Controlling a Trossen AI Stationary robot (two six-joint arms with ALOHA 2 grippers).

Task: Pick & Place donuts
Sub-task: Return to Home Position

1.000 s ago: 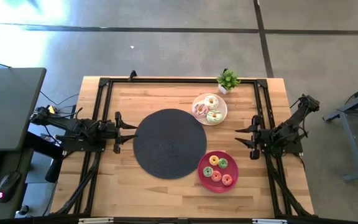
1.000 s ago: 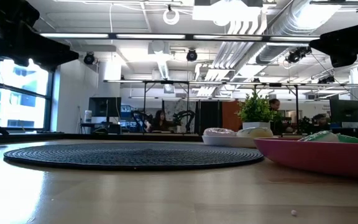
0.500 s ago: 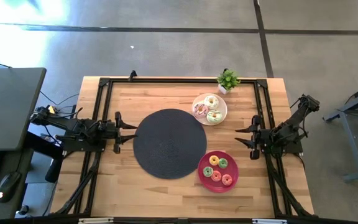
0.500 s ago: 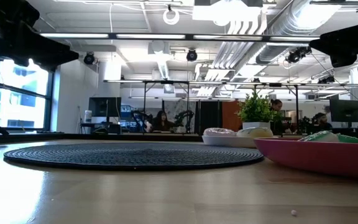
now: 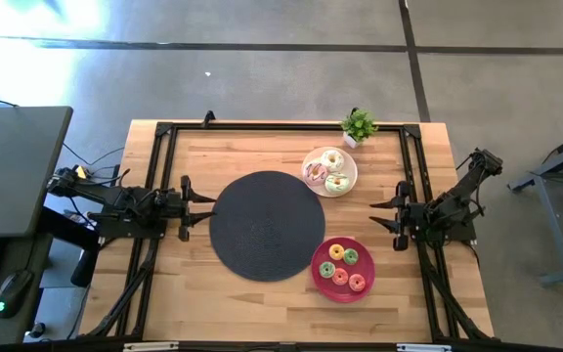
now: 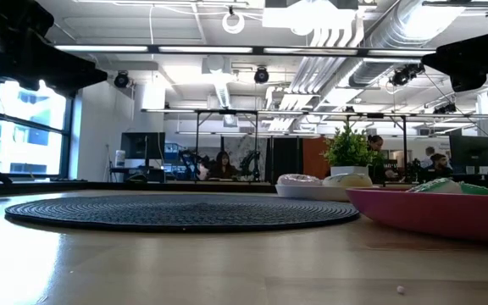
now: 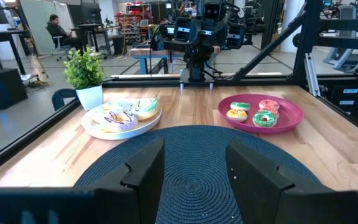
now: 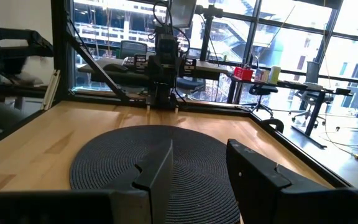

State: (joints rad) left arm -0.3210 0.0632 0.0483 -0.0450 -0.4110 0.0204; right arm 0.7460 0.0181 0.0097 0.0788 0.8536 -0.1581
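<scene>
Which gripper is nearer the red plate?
Right. The right gripper hangs close beside the red plate; the left gripper is far off, beyond the black mat.

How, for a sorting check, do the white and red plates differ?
The white plate holds three larger donuts; the red plate holds five tiny donuts. The white plate sits by the potted plant, the red plate nearer the front edge. Both lie beside the black mat.
</scene>
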